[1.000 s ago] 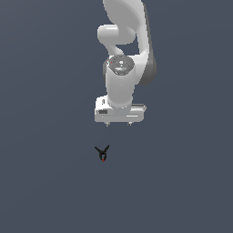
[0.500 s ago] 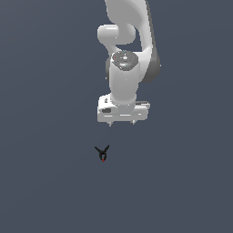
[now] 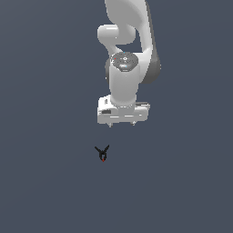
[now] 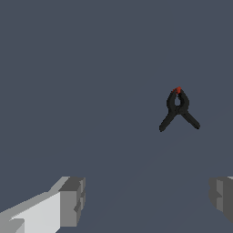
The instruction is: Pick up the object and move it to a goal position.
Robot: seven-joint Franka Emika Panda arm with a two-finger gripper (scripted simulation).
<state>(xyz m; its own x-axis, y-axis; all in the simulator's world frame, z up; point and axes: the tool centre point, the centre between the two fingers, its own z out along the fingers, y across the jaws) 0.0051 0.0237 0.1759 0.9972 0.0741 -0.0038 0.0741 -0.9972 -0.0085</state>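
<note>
Fingers (image 4: 73, 200) come first in my wrist view, two grey pads spread wide with nothing between them, which I read as the gripper (image 3: 122, 123) made ready for a grasp not yet begun. Beyond them lies the object (image 4: 178, 109), a small black clamp-like piece with two splayed prongs and a red tip, alone on the plain dark floor (image 3: 45, 182). It sits off to one side of the line between the pads, so I judge I must shift sideways before lowering. In the exterior view the clamp (image 3: 103, 154) rests nearer the camera than the gripper and a little toward the exterior view's left, apart from it and untouched. The arm (image 3: 129, 41) stands behind, pointing its wrist downward. My count: one clamp, one gripper with two fingers, one arm. I see no goal marker.
</note>
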